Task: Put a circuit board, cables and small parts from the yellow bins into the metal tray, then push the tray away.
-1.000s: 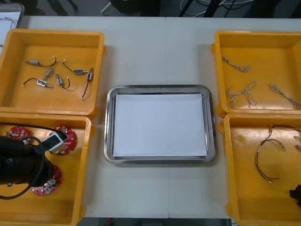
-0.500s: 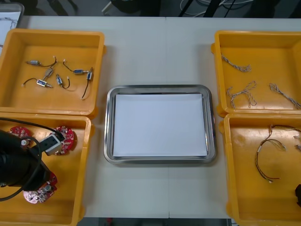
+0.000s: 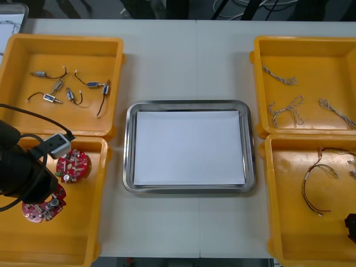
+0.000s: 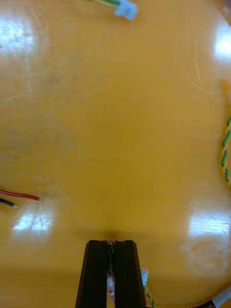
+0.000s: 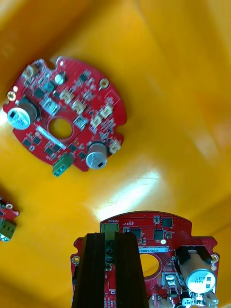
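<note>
Circuit board [image 5: 159, 236] has shifted, clamped in left fingers [image 5: 94, 269].

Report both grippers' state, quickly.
Left gripper: closed on a circuit board, over the near left yellow bin.
Right gripper: closed on a thin wire, over the near right yellow bin.

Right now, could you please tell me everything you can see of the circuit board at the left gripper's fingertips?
The circuit board is a round red disc with a hole at its centre, crowded with dark chips, a silver can-shaped part and a green connector at its edge. It faces up inside the near yellow bin on the robot's left. The left gripper is shut on it, its fingers pinching the green connector. It is lifted clear of the bin floor.
</note>
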Controlling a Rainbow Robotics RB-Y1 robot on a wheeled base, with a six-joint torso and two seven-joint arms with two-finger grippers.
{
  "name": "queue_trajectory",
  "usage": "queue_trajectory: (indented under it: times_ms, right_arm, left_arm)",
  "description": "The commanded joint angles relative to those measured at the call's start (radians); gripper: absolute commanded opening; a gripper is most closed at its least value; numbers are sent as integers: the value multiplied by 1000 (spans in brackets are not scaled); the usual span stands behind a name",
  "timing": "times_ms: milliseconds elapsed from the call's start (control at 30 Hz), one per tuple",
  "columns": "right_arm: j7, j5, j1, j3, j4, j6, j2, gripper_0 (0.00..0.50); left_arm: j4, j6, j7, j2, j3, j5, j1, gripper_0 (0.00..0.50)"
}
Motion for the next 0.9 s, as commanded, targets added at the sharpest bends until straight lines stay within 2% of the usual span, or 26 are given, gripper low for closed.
queue_trajectory:
  times_ms: [33, 267, 467, 900]
  right_arm:
    - [4, -15, 8, -1, -63, 38, -50, 0]
    - [-13, -26, -30, -1, -111, 110, -50, 0]
    - [-25, -35, -60, 7, -155, 159, -50, 0]
    - [-46, -35, -172, 93, -167, 185, -47, 0]
  left_arm:
    - [-62, 84, -73, -69, 73, 3, -25, 0]
    - [-97, 241, -5, -154, 107, -4, -101, 0]
    - [-133, 320, 95, -211, 102, 8, -164, 0]
    - [-150, 377, 309, -316, -11, -6, -332, 0]
